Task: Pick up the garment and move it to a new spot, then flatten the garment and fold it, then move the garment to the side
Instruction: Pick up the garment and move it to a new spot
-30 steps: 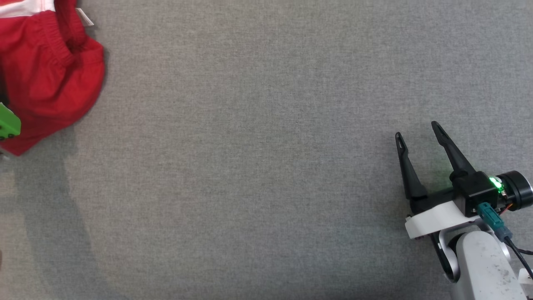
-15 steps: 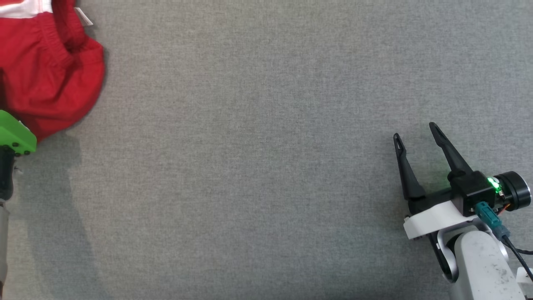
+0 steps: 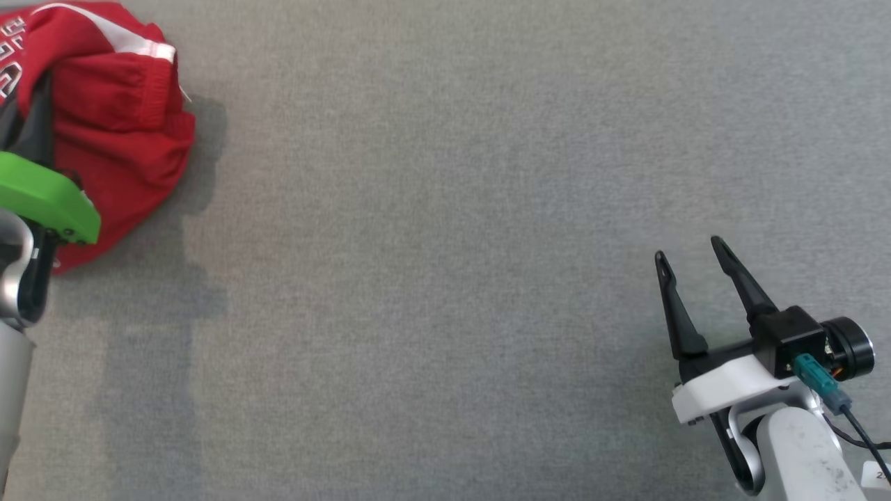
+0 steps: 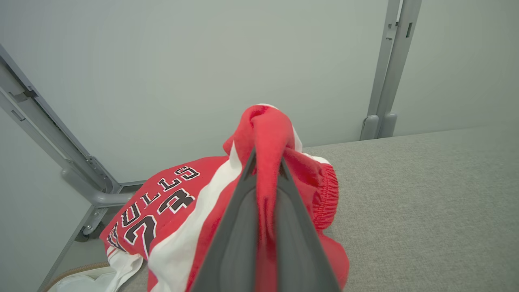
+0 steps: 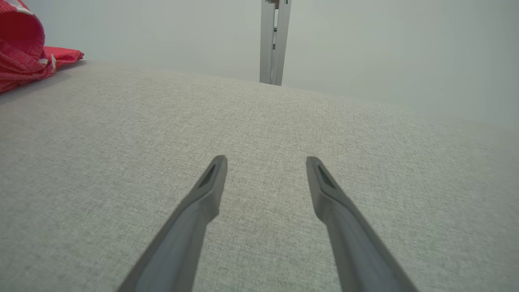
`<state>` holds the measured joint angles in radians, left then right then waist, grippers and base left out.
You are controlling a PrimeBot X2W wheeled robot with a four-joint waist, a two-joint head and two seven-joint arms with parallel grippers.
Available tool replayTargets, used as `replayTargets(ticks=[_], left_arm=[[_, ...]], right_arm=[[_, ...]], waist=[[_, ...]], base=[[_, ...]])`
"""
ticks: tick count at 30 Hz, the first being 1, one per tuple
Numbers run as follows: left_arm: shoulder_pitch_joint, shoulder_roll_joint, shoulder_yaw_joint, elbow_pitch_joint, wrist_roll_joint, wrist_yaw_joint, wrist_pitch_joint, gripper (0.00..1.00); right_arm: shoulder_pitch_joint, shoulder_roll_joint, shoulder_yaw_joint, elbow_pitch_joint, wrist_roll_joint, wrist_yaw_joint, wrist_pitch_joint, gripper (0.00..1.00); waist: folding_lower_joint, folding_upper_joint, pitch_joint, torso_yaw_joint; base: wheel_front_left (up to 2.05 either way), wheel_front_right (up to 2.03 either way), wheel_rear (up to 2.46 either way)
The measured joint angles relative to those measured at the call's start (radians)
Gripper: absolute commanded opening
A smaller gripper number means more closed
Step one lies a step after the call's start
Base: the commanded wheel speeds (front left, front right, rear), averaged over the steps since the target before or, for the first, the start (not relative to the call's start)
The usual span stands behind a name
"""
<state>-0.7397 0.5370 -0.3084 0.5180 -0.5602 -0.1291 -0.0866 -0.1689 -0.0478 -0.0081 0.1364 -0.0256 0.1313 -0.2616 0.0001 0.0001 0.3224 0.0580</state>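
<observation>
The garment [image 3: 118, 118] is a red jersey piece with white stripes and black lettering, bunched at the far left of the grey table. In the left wrist view my left gripper [image 4: 265, 162] is shut on a raised fold of the garment [image 4: 267, 129], and the rest of the cloth sags onto the table below. The left arm's green mount [image 3: 42, 198] sits over the garment's near edge. My right gripper [image 3: 689, 250] stands open at the lower right with nothing between its fingers, low over bare fabric [image 5: 265, 160]. The garment [image 5: 20, 44] lies far to its left.
The table [image 3: 445, 278] is covered in grey woven fabric. Behind its back edge are a pale wall and metal frame posts [image 4: 389, 73] [image 5: 273, 40]. A slanted metal bar [image 4: 61, 162] runs close behind the garment.
My left gripper has shut on the garment and pulled a fold up, and the cloth has bunched. The left arm has come further into view. The head view has shifted slightly; the right gripper stays open.
</observation>
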Motion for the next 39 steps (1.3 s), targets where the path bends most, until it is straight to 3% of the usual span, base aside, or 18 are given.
replayTargets(ticks=[8,16,27,33,39], left_arm=[[-0.006,-0.008,-0.075,-0.157,0.027,0.000,0.058,0.00],[0.048,-0.131,-0.136,-0.227,0.011,0.028,0.059,0.00],[0.177,-0.401,-0.277,-0.089,-0.019,0.040,-0.055,0.00],[0.214,-0.472,-0.351,-0.002,-0.012,0.041,-0.122,0.00],[0.210,-0.485,-0.433,0.032,-0.027,0.042,-0.153,0.00]], right_arm=[[0.048,0.000,-0.030,0.014,0.032,0.000,0.000,1.00],[0.082,0.000,-0.053,0.020,0.044,0.000,0.000,1.00],[0.091,-0.001,-0.047,0.019,0.055,0.000,0.000,1.00],[0.084,0.000,-0.044,0.019,0.062,0.000,0.000,1.00],[0.074,-0.001,-0.036,0.022,0.069,0.000,0.000,1.00]], waist=[[0.0000,0.0000,-0.107,-0.044],[-0.0001,0.0000,-0.190,-0.109],[-0.0001,0.0000,-0.204,-0.188],[-0.0001,0.0000,-0.173,-0.198],[-0.0001,0.0000,-0.148,-0.196]], base=[[0.00,0.00,0.00],[0.00,0.00,0.00],[0.00,0.00,0.00],[0.00,0.00,0.00],[0.00,0.00,0.00]])
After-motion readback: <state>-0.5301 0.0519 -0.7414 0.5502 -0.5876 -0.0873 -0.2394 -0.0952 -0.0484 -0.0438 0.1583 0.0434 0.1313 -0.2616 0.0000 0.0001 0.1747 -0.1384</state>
